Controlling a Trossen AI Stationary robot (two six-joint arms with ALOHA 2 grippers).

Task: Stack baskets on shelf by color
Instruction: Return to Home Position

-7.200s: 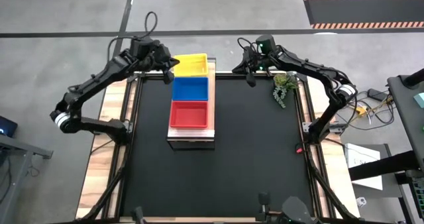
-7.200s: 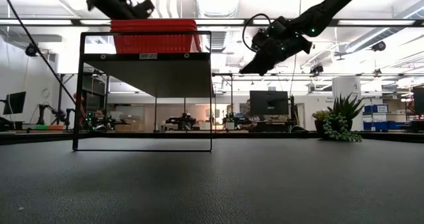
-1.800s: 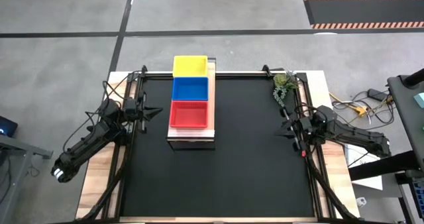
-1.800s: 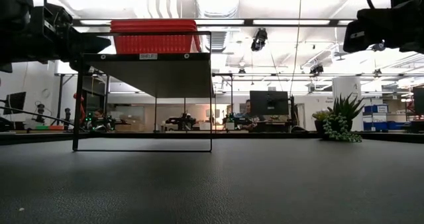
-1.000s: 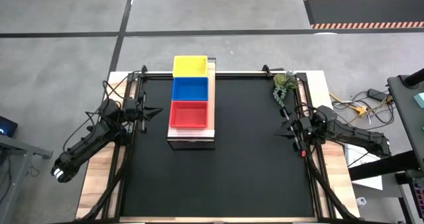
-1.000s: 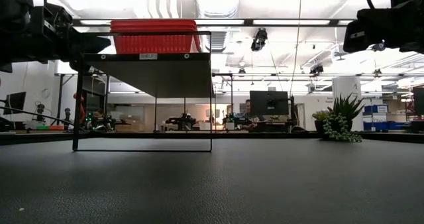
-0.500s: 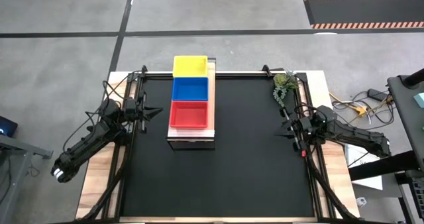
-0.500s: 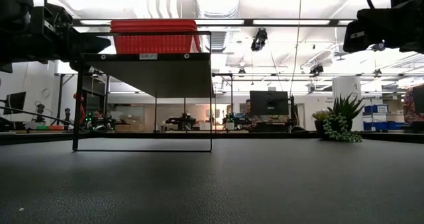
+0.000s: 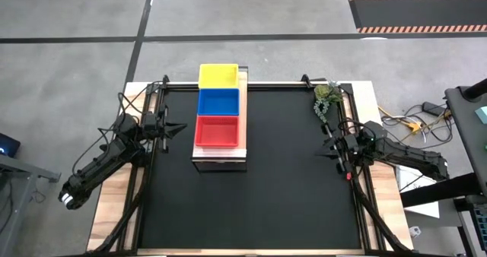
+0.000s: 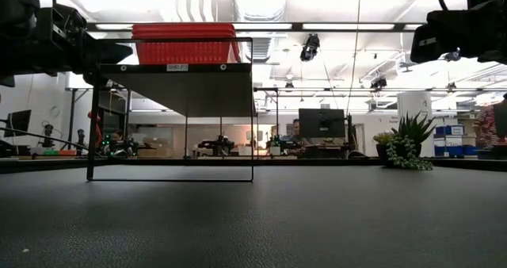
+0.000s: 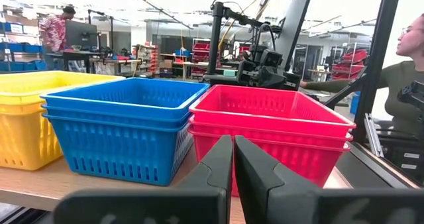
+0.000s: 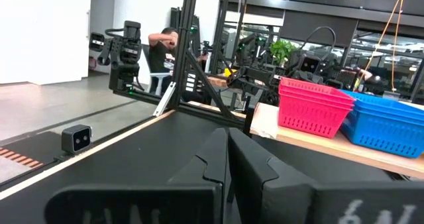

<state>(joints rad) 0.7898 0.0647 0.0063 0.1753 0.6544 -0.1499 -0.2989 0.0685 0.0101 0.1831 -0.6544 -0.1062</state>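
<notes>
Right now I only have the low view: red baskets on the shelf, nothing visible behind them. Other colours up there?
Observer: Yes. From above, the shelf carries three piles in a row: yellow baskets at the far end, blue baskets in the middle, red baskets nearest your camera.
Operator: Piles complete?
Observer: The left wrist view shows three nested rims each on blue and red; yellow is partly cut off.
Operator: Grippers clear?
Observer: Left gripper sits off the shelf's left side, right gripper near the table right edge. Both shut, empty.
</notes>
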